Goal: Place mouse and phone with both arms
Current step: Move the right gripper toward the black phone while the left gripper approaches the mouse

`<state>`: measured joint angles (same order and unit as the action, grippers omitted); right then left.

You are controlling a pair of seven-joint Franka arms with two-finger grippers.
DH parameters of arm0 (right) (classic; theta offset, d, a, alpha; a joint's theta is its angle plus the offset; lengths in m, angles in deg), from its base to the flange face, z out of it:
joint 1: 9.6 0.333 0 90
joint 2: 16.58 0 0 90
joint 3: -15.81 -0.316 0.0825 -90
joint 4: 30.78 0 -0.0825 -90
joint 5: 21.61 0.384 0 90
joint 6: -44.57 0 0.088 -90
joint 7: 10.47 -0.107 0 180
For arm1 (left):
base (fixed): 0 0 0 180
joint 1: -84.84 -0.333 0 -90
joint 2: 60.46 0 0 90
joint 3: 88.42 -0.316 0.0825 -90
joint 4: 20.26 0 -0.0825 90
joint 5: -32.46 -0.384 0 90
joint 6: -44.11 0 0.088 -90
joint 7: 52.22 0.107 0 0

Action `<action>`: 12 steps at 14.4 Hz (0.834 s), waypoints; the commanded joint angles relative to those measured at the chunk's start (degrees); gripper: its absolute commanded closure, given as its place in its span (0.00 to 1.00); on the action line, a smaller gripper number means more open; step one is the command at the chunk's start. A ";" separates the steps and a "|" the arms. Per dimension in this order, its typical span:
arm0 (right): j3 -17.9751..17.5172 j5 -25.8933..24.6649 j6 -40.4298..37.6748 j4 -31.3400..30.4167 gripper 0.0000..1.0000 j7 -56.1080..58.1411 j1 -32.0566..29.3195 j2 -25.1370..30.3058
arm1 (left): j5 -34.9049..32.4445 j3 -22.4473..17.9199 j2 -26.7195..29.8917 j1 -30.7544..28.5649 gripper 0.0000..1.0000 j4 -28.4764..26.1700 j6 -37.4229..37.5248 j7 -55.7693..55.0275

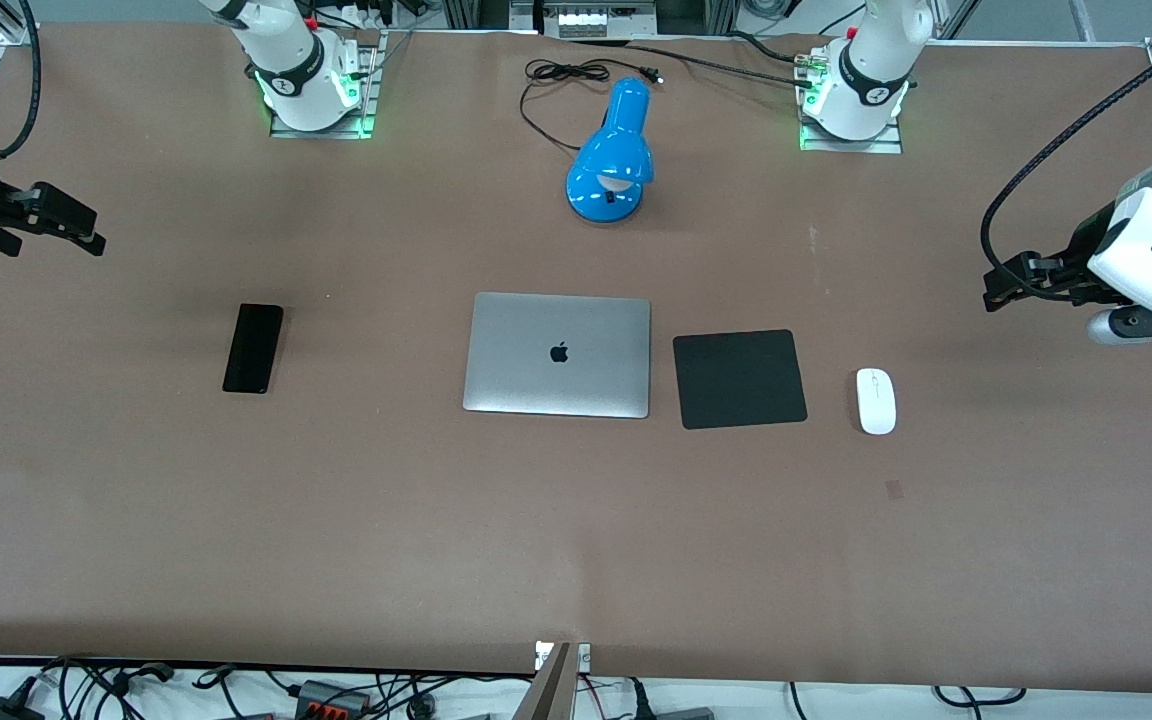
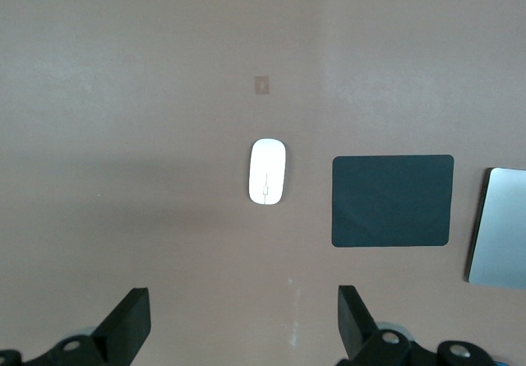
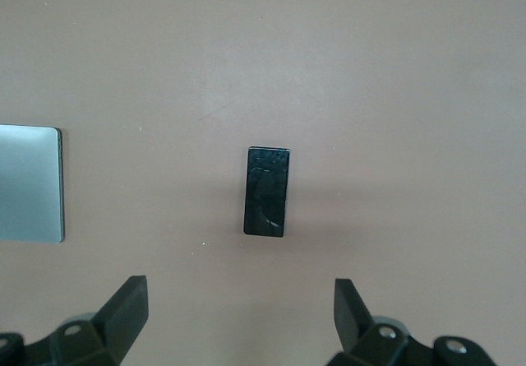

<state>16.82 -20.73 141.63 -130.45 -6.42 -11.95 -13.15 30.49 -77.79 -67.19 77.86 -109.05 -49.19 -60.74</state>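
- My left gripper [image 1: 998,290] hangs in the air over bare table at the left arm's end, fingers [image 2: 127,323] spread wide with nothing between them.
- The mouse [image 1: 876,401] lies flat on the table toward that same end, just beside the mouse pad [image 1: 739,379] but not touching it (a strip of brown table shows between them).
- My right gripper [image 1: 71,225] hangs over bare table at the right arm's end, fingers [image 3: 123,308] also spread wide and holding nothing.
- The phone [image 1: 253,348] lies flat on the table toward the right arm's end, well apart from the laptop [image 1: 558,354].
- The laptop is closed and sits mid-table, with the mouse pad just beside it toward the left arm's end.
- A blue desk lamp [image 1: 613,152] stands farther from the front camera than the laptop, its black cord [image 1: 556,85] trailing on the table [image 1: 576,540].
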 commanded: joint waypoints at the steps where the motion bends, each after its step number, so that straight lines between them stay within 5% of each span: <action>1: -0.31 -0.09 -0.55 -0.70 0.00 0.52 -0.28 1.31 | -0.32 0.09 0.41 -0.05 0.00 0.55 0.93 0.00; 7: -0.31 -0.09 -0.47 -0.70 0.00 0.52 -0.19 0.79 | -0.67 0.44 -0.20 0.22 0.00 0.99 0.93 1.40; 12: -0.66 -0.27 -0.03 -0.88 0.00 0.69 0.07 -0.79 | -1.55 0.09 -6.52 0.13 0.00 2.66 0.23 1.84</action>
<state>16.62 -20.73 141.55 -130.87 -6.41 -11.89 -13.47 30.16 -77.76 -70.62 78.09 -108.92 -49.26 -60.11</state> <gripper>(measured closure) 0.000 0.000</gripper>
